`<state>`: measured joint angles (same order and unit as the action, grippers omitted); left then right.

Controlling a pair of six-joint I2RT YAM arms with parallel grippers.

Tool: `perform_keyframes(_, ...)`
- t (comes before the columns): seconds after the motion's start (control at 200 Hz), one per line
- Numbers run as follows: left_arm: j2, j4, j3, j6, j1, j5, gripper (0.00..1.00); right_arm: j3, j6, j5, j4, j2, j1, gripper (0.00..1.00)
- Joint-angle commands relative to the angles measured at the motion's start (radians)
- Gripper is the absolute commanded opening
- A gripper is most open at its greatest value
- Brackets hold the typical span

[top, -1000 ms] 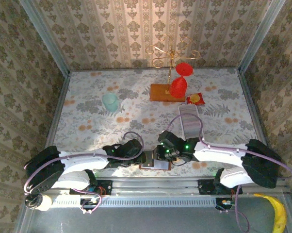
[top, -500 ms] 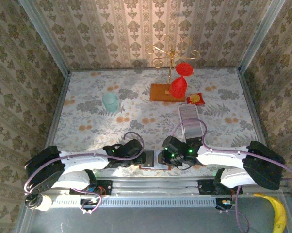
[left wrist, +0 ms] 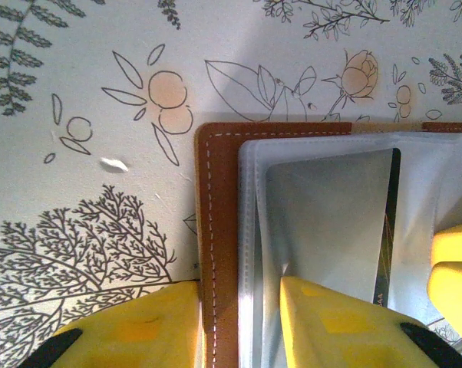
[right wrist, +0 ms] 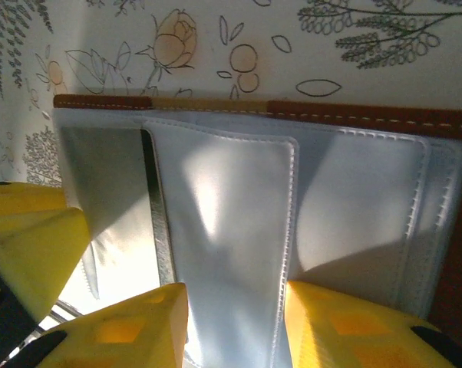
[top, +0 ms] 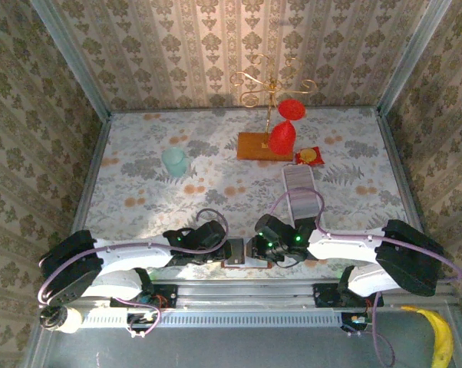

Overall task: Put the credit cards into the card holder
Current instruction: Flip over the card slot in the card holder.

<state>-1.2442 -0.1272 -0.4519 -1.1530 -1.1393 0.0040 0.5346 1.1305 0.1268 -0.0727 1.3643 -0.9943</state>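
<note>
The orange-brown card holder lies open at the table's near edge, grey pockets up. My left gripper stands partly open over its left end: one finger rests on the table beside the leather edge, the other presses on a pocket. My right gripper is partly open too, straddling a stitched grey sleeve, and in the top view it faces the left one. A dark strip like a card edge shows inside a pocket. The row of credit cards lies beyond.
The long white tray holding the cards lies just behind my right arm. Farther back are a wooden stand base with gold hooks and red ornaments, a red-and-yellow packet and a teal cup. A metal rail borders the near edge.
My right gripper dropped toward the near edge and shifted right, then came back a little left over the card holder. My left arm stayed put.
</note>
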Motion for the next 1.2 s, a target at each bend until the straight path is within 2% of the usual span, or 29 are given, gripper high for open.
perform_keyframes(0.0,-0.014,-0.054,0.005,-0.02,-0.011,0.01,0.33,0.001,0.02,0.01,0.036,0.016,-0.007,0.38)
perform_keyframes(0.245,-0.015,-0.058,0.005,-0.021,-0.013,0.01,0.33,-0.016,0.04,0.017,0.091,-0.015,-0.007,0.35)
perform_keyframes(0.485,-0.014,-0.058,0.006,-0.021,-0.012,0.009,0.33,-0.018,0.039,-0.016,0.034,-0.047,-0.007,0.24)
perform_keyframes(0.56,-0.014,-0.057,0.005,-0.019,-0.012,0.007,0.33,-0.003,0.031,-0.023,-0.007,-0.034,-0.007,0.24)
perform_keyframes(0.685,-0.014,-0.059,0.005,-0.018,-0.012,0.007,0.33,0.026,0.012,-0.029,-0.076,-0.003,-0.007,0.3)
perform_keyframes(0.78,-0.011,-0.06,0.006,-0.019,-0.011,0.008,0.33,0.023,0.014,-0.025,-0.061,0.01,-0.007,0.29)
perform_keyframes(1.015,-0.001,-0.061,0.012,-0.02,-0.012,0.004,0.33,0.013,0.026,0.006,0.039,0.018,-0.007,0.2)
perform_keyframes(1.195,0.006,-0.069,0.013,-0.022,-0.012,-0.001,0.33,0.013,0.019,-0.006,-0.007,-0.008,-0.007,0.02)
